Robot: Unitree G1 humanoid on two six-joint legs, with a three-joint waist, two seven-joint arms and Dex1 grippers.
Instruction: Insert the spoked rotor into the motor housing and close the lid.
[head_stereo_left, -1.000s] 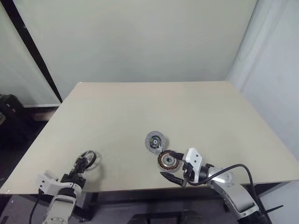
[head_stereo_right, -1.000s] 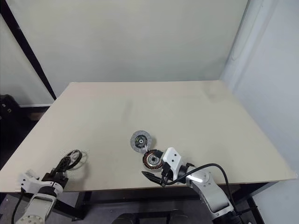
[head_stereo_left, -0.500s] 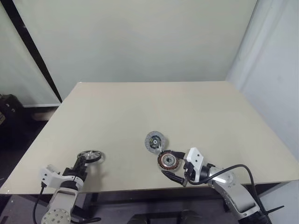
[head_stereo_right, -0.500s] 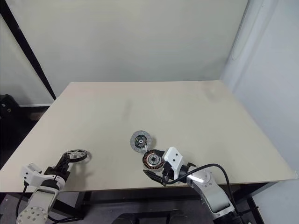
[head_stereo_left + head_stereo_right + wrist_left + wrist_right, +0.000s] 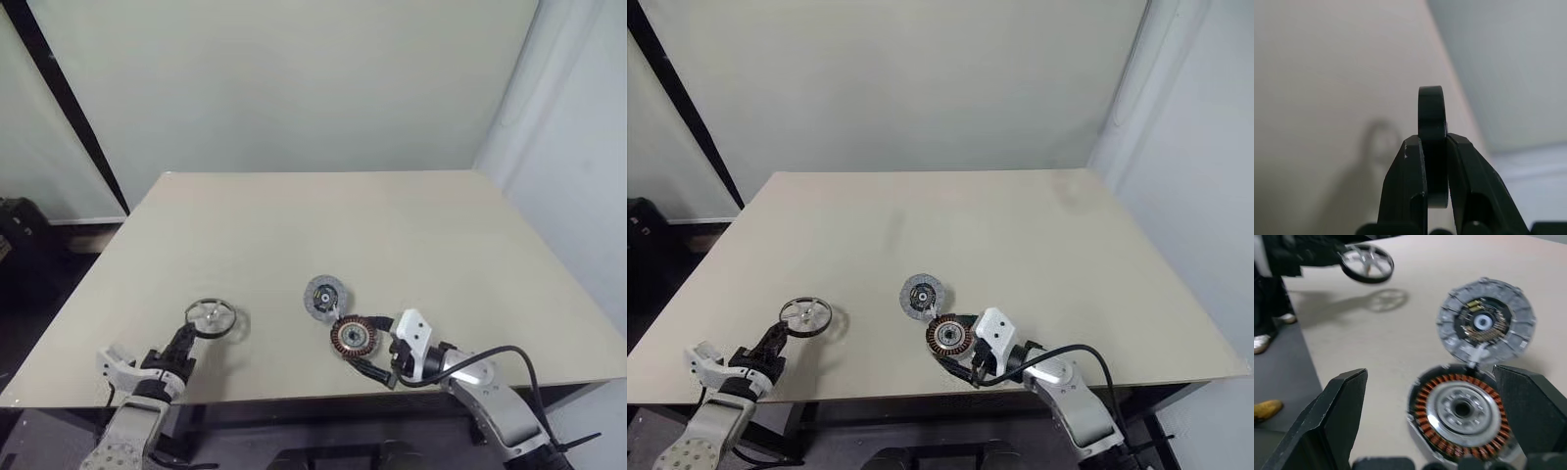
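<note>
My left gripper (image 5: 184, 342) is shut on the rim of the spoked rotor (image 5: 211, 315), a shiny silver wheel held roughly level just above the table near its front left. In the left wrist view the rotor (image 5: 1431, 110) shows edge-on, clamped between both fingers (image 5: 1408, 186). The motor housing (image 5: 353, 338), with its copper coil ring, lies near the front edge. The lid (image 5: 325, 296), a grey speckled disc, lies flat touching the housing's far side. My right gripper (image 5: 359, 342) is open with a finger on each side of the housing (image 5: 1462, 410).
The beige table (image 5: 294, 225) stretches wide beyond the parts. Its front edge runs just below both grippers. A pale wall or curtain (image 5: 578, 176) stands at the right, and a dark bag (image 5: 20, 235) sits on the floor at the left.
The left gripper shut on the rotor, raised it off the table and carried it right, turning it from upright to roughly level. The right gripper has stayed about the housing.
</note>
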